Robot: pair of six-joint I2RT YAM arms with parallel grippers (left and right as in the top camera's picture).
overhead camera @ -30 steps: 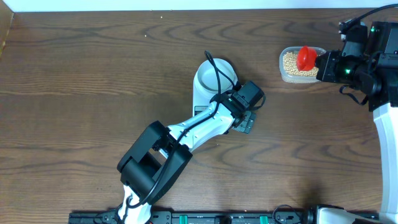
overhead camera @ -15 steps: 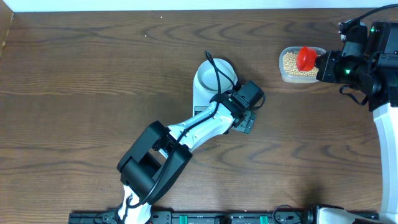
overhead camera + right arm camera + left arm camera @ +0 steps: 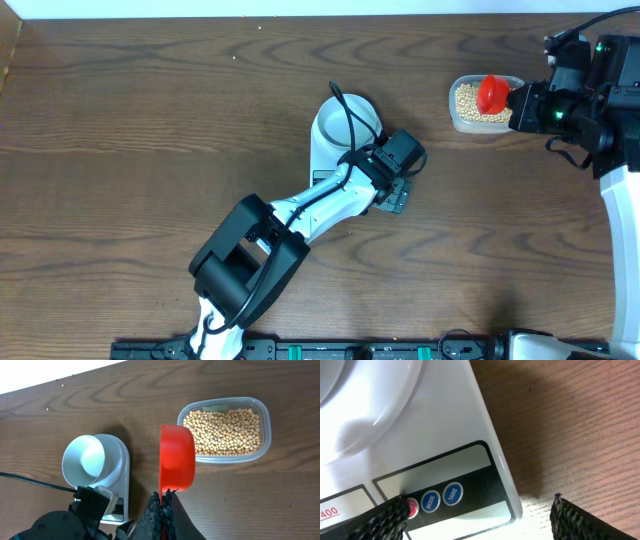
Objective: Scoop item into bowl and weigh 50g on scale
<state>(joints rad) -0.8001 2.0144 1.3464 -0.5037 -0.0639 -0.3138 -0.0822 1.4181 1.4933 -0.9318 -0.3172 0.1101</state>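
Beans [image 3: 222, 432] fill clear tub [image 3: 265, 440] at table's [image 3: 150, 120] far right.
Bowl [image 3: 84, 460] sits on scale [image 3: 420, 435], mid-table; contents cannot tell.
Scale panel: two blue round buttons reading "MODE" and "TARE", red button half hidden beside them, red "400" at left edge.
Left gripper [image 3: 477, 505] low over button end, jaws wide; one finger [image 3: 390, 515] over red button, contact unclear.
Right gripper [image 3: 162, 510] clamped on handle of red scoop [image 3: 176, 465], scoop above tub.
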